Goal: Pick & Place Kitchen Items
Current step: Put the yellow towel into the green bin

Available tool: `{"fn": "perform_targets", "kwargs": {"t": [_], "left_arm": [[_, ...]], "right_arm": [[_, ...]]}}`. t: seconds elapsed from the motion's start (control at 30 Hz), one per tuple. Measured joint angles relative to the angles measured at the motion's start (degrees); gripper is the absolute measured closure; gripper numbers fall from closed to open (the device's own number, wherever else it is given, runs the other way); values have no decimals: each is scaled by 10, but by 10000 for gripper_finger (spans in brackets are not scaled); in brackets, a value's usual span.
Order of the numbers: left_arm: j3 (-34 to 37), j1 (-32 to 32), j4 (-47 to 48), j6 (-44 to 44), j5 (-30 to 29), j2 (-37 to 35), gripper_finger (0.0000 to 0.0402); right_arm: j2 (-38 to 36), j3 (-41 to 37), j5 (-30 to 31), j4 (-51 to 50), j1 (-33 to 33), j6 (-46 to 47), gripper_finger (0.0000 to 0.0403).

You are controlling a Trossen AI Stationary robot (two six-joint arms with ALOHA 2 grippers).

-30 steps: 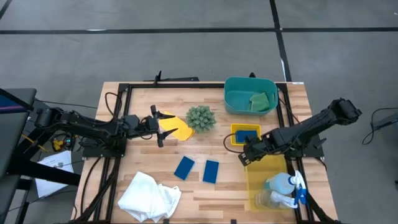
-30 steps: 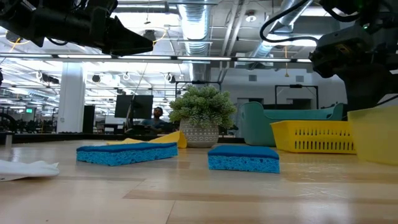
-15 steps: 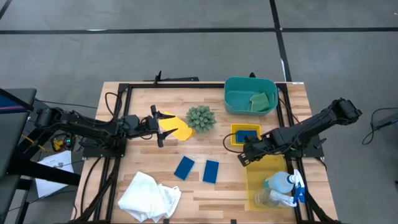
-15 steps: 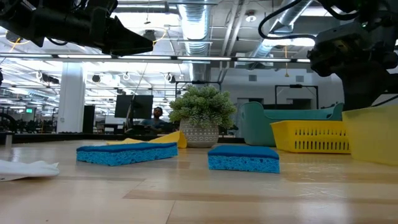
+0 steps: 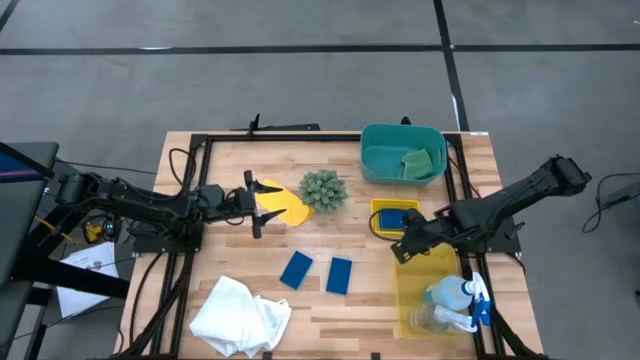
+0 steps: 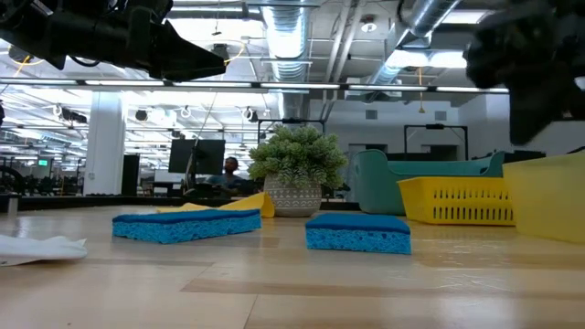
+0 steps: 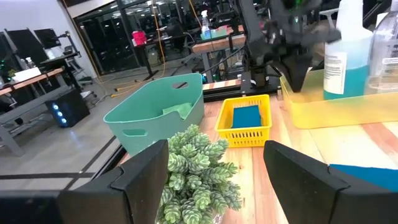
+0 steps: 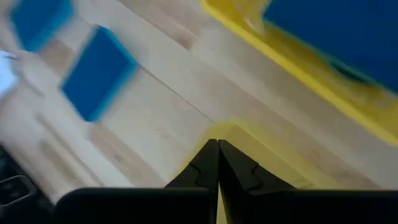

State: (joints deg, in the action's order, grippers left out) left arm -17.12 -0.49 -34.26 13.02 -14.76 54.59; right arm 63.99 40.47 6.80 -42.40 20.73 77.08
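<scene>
1. Two flat blue rectangular sponges (image 5: 296, 269) and (image 5: 339, 275) lie side by side, just apart, on the wooden table (image 5: 360, 310), toward its front middle. Judged light, soft, compressible; best pinched across the short width from above, as the foam will give under the jaws.
2. A thin yellow cloth (image 5: 289, 210) lies just ahead of the left gripper (image 5: 252, 202), beside the spiky green plant ball (image 5: 323, 189). Judged equally soft; its thin edge sits close to the wood.
3. The crumpled white cloth (image 5: 240, 314) lies at the front left corner: limp, so take a raised fold.
4. The clear spray bottle with blue trigger (image 5: 462, 294) and a second clear spray bottle lie in the translucent yellow bin (image 5: 408, 285): hard, smooth, likely slippery.
5. Left gripper hovers with fingers apart, empty.
6. Right gripper (image 5: 402, 243) has fingers pressed together, holding nothing, between the small yellow basket (image 5: 375, 221) and the bin.
</scene>
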Motion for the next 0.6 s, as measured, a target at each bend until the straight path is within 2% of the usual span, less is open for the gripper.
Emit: {"fn": "perform_targets", "kwargs": {"t": [0.1,0.2,0.33,0.43,0.53,0.6], "left_arm": [[0,0,0,0,0,0,142],[0,0,0,0,0,0,142],[0,0,0,0,0,0,142],[0,0,0,0,0,0,142],[0,0,0,0,-1,0,142],[0,0,1,0,-1,0,142]], "right_arm": [[-43,0,48,5,15,-18,403],[-76,0,112,43,33,-94,403],[-88,0,218,136,56,-247,403],[-78,-17,274,250,60,-389,403],[-60,-59,290,382,55,-506,403],[-53,-97,261,487,43,-566,403]]}}
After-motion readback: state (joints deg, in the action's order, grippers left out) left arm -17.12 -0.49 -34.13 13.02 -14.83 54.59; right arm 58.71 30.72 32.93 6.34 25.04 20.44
